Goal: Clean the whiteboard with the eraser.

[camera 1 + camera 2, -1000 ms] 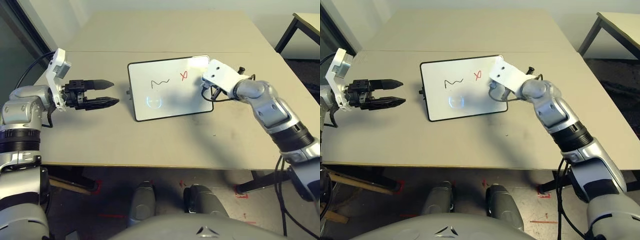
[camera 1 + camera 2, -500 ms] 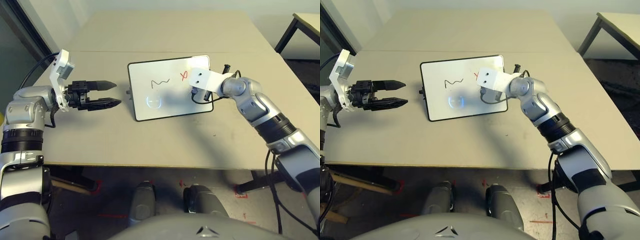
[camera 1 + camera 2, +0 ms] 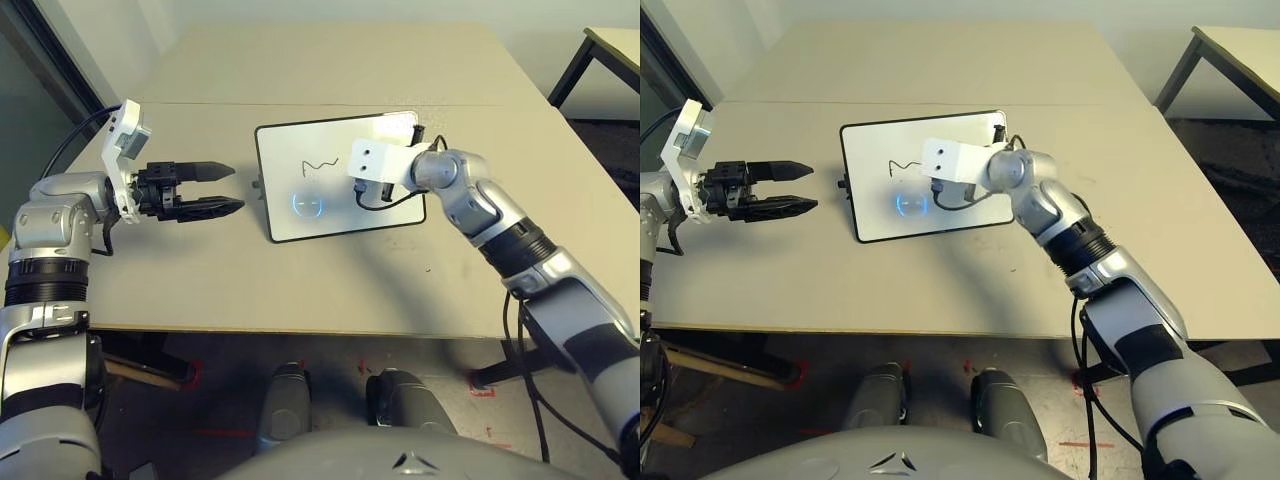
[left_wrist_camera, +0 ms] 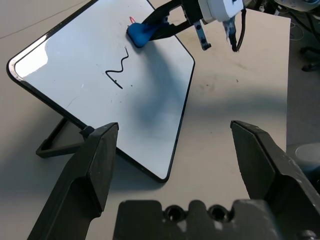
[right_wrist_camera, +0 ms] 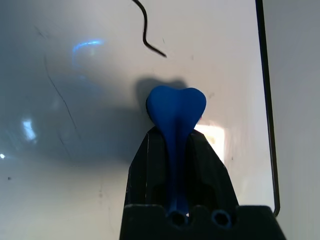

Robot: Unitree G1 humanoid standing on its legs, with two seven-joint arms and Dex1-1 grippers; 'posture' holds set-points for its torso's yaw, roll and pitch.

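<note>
The whiteboard (image 3: 340,212) stands tilted on a small stand in the middle of the table, with a black squiggle (image 3: 320,163) on its upper part. My right gripper (image 5: 176,142) is shut on the blue eraser (image 5: 176,107), and the eraser's end presses on the board just right of the squiggle. From the left wrist, the eraser (image 4: 139,34) shows on the board with a trace of red beside it. My left gripper (image 3: 228,188) hovers open to the left of the board, a short gap away, with nothing between its fingers.
The beige table (image 3: 300,290) carries the board, and its front edge runs just below my arms. A second table (image 3: 612,40) with black legs stands at the back right. A black cable loops off my right wrist over the board's right edge.
My right gripper has swept left across the board with the eraser, over the red mark, which no longer shows in the head views. The left arm has hardly moved.
</note>
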